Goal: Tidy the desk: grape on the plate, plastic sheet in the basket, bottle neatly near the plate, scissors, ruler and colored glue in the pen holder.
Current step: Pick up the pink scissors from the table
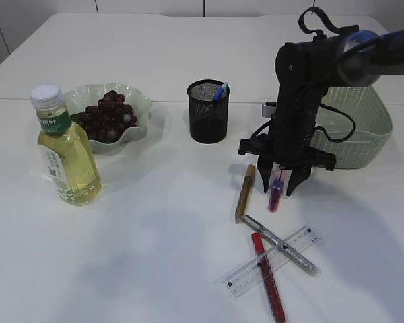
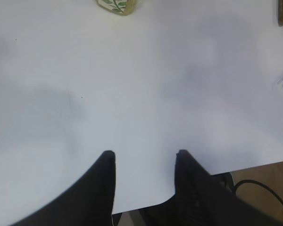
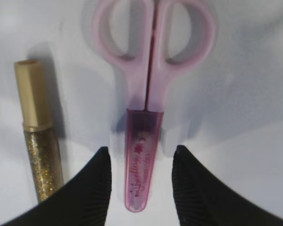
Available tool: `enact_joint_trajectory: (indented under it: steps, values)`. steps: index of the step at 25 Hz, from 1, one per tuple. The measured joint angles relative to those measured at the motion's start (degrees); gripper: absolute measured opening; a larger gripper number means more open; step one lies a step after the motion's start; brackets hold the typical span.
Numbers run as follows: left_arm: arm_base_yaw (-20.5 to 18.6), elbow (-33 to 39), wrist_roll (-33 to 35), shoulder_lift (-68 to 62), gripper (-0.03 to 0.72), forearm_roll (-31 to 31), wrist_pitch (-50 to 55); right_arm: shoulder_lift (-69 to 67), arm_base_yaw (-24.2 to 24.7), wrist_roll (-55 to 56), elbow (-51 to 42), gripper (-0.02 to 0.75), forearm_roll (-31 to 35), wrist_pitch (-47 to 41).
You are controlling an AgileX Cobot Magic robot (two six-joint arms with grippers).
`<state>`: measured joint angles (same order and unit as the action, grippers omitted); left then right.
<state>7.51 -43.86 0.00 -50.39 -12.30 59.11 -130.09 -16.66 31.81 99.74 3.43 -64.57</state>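
Right gripper (image 3: 140, 181) sits low centre of the wrist view, fingers spread either side of the pink scissors (image 3: 148, 113), not pinching; left gripper (image 2: 144, 181) spread over bare table (image 2: 146, 89).

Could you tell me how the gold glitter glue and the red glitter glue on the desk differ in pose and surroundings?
The gold glitter glue lies alone, nearly upright in the exterior view, beside the scissors; the red glitter glue lies lower, slanted, and crosses the ruler. The gold one sits just beside the right gripper; the red one lies further from it. Both are slim glitter tubes lying flat on the table, outside the pen holder.
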Motion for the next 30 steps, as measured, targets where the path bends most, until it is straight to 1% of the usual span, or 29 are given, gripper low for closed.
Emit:
enact_joint_trajectory:
  steps: [30]
  values:
    - [0.0,0.0,0.0,0.0,0.309,0.0,-0.1,-0.9,0.0,0.0,0.0,0.345,-0.9,0.7]
